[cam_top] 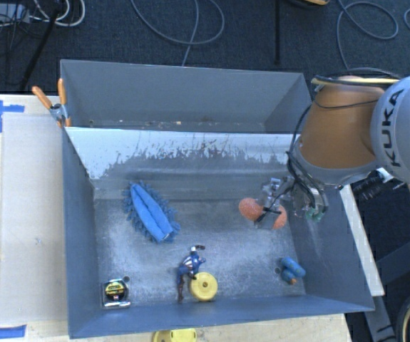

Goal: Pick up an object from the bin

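Although the gripper [269, 209] was down at the right side of the grey bin [190, 105], with its orange rounded fingertips showing there, whether it was clenched or released could not be told; the lift looked not yet done

bin [190, 112]: we see plain grey metal, with pale scratch streaks down the back wall and whitish speckling across the floor.
duster [150, 212]: we find it bright blue in the middle, with a darker grey-blue fringe.
gripper's fingertips [249, 208]: we read them as salmon orange, unpatterned.
yellow disc [205, 286]: we see plain yellow.
little figure [189, 263]: we make out blue with white and dark bits.
tape measure [116, 291]: we see black with yellow.
blue piece [290, 268]: we see blue, with a touch of orange at one end.
gripper [272, 204]: we see dark grey and silver.
arm cover [340, 130]: we see plain brownish orange.
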{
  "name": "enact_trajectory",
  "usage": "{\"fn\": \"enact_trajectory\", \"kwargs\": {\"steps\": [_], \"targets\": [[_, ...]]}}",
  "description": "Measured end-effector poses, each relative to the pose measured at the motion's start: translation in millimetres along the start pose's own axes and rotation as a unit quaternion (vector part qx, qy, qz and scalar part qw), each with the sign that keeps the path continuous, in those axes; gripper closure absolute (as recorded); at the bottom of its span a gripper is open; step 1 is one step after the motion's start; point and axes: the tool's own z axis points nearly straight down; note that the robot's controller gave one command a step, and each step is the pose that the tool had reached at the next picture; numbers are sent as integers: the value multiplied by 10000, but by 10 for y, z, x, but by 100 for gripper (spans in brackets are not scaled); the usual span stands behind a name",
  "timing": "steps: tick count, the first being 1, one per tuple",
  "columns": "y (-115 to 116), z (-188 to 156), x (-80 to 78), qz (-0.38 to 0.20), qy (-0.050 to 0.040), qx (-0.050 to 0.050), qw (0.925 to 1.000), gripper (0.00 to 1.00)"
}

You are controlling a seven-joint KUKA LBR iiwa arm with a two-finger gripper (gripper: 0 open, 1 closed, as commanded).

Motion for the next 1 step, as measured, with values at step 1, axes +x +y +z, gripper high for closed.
{"fn": "enact_trajectory", "kwargs": {"steps": [1], "targets": [[1,0,0,-6,0,1,10000,100]]}}
